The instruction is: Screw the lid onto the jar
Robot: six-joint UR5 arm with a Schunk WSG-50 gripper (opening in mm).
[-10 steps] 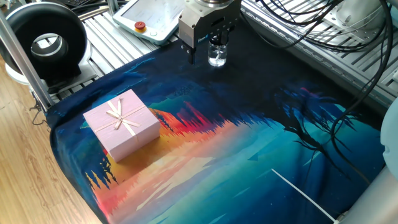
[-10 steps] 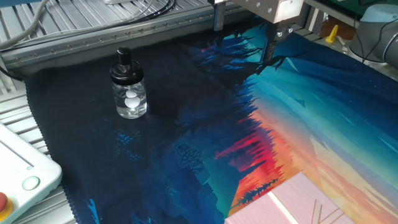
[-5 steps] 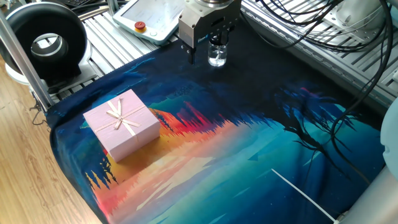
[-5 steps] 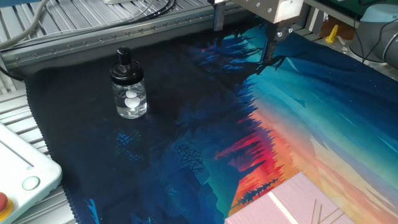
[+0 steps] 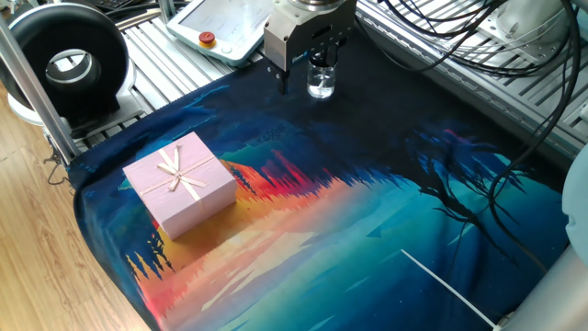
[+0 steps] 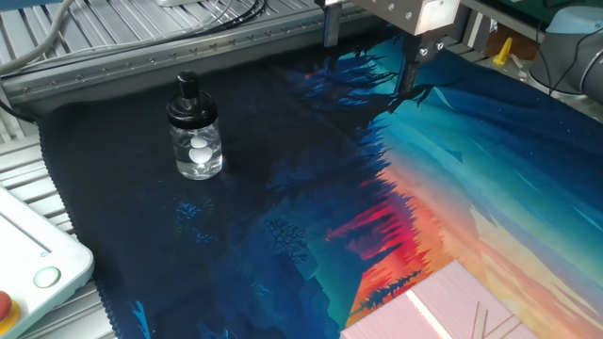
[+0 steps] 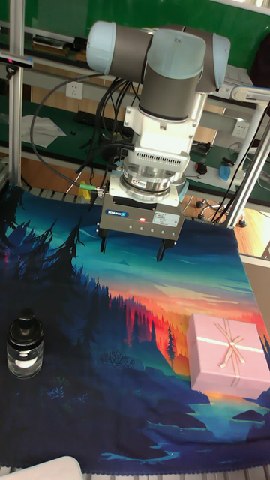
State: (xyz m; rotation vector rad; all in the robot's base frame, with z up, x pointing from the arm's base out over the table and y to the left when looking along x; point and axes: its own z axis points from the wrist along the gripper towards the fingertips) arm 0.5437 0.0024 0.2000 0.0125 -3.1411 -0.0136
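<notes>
Past the wide-open, empty jaws of the gripper (image 5: pixel 308 64) in one fixed view stands the jar (image 5: pixel 321 85), in the other fixed view it sits well away from them with the lid (image 6: pixel 187 92) on top, and the tall fixed view shows it well apart too, so nothing has moved and the screwing looks done.
</notes>
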